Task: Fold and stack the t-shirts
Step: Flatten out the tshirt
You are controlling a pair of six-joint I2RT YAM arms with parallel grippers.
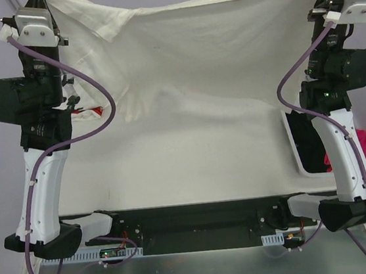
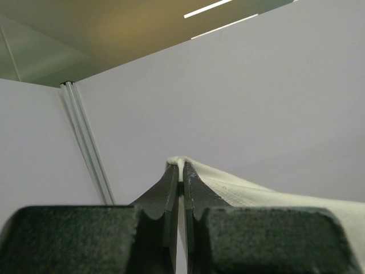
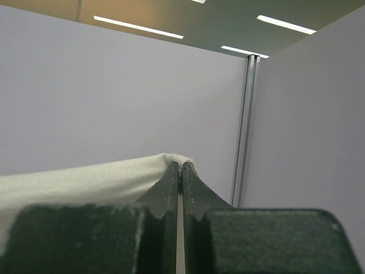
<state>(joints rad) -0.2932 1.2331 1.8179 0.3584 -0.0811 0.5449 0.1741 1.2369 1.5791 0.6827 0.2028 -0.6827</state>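
Evidently the cream t-shirt [image 1: 200,55] hung stretched between both arms, the left gripper [image 2: 181,172] and right gripper [image 3: 181,166] each clamped shut on an upper corner, presumably to spread it out for folding. Only the overhead view showed its sagging spread; the wrist views showed just the pinched edges.

Soft, even overhead light.
Ceiling strips [image 3: 137,27] glow in the wrist views; near foreground dark, blurred; top view sharp.

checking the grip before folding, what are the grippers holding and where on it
Both hold the cream-white t-shirt: left gripper shut on one end of its raised edge, right gripper on the other end.
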